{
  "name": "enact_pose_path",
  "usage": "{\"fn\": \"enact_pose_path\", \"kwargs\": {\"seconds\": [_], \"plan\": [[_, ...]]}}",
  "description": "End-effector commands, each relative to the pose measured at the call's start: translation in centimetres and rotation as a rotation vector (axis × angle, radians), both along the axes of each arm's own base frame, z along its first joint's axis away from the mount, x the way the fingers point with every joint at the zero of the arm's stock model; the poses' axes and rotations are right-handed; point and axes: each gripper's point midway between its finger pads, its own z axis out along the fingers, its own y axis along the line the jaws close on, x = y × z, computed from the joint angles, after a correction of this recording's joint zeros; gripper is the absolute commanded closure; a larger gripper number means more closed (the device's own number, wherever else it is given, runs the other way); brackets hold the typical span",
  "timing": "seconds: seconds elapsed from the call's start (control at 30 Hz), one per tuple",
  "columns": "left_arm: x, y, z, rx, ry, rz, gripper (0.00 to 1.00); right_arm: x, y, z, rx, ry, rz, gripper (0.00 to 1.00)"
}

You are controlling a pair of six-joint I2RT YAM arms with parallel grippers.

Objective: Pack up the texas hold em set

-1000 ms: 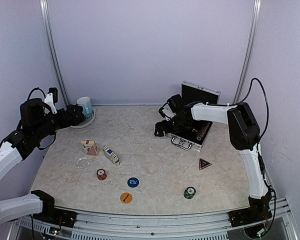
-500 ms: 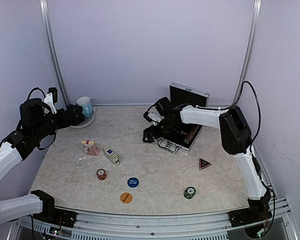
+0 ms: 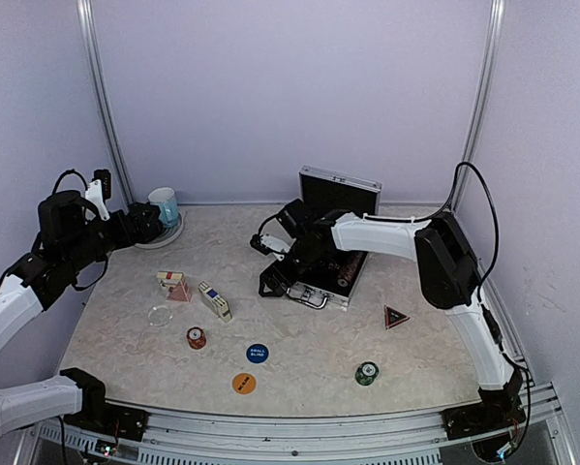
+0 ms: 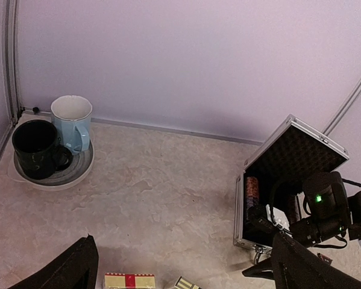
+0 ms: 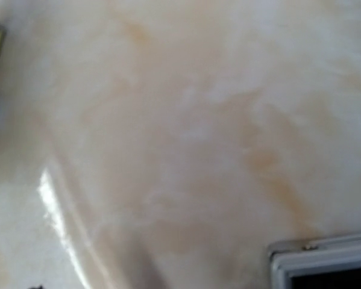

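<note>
While my left fingers (image 4: pixel 72 271) hang wide apart and hold nothing, high near the mugs (image 4: pixel 70 117), the card decks (image 3: pixel 215 300) lie below them toward the near edge of the tabletop (image 3: pixel 299 339), so my left arm is nearer to these. Further right, the red chips (image 3: pixel 197 337), the blue button (image 3: pixel 258 354) and the orange button (image 3: pixel 243 384) lie loose. The case (image 3: pixel 319 294) lies open in the middle, with its lid up at the far side and its long axis almost front to back. My right fingers (image 3: pixel 269 283) stand wide at its left front corner; whether they touch it I cannot tell. The green chips (image 3: pixel 367 373) and the triangle marker (image 3: pixel 396 317) lie to the right of the case, nearer my right arm.
</note>
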Motion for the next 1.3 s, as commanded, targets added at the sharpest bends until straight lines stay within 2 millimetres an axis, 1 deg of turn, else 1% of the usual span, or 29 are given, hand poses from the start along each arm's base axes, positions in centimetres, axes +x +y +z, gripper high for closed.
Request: {"fn": "enact_pose_path", "kwargs": {"seconds": [0.0, 0.1, 0.47, 0.7, 0.87, 1.13, 1.27], "plan": [[0.0, 0.2, -0.2, 0.0, 0.003, 0.001, 0.01, -6.0, 1.4, -0.9, -0.017, 0.065, 0.179, 0.02], [0.0, 0.2, -0.2, -0.002, 0.004, 0.0, 0.01, -6.3, 0.6, -1.3, -0.046, 0.058, 0.183, 0.02], [0.0, 0.3, -0.4, 0.0, 0.009, 0.002, 0.01, -8.2, -2.2, -1.9, -0.112, 0.053, 0.236, 0.13], [0.0, 0.3, -0.4, 0.001, 0.007, 0.004, 0.01, -9.1, -3.9, -2.4, -0.155, 0.047, 0.251, 0.15], [0.1, 0.3, -0.5, 0.001, 0.013, 0.003, 0.01, -9.6, -4.7, -2.6, -0.174, 0.048, 0.257, 0.16], [0.1, 0.3, -0.5, 0.001, 0.013, 0.002, 0.01, -9.5, -6.1, -2.5, -0.223, 0.024, 0.251, 0.16], [0.0, 0.3, -0.5, 0.0, 0.01, 0.002, 0.01, -9.0, -6.6, -1.8, -0.237, -0.003, 0.236, 0.16]]}}
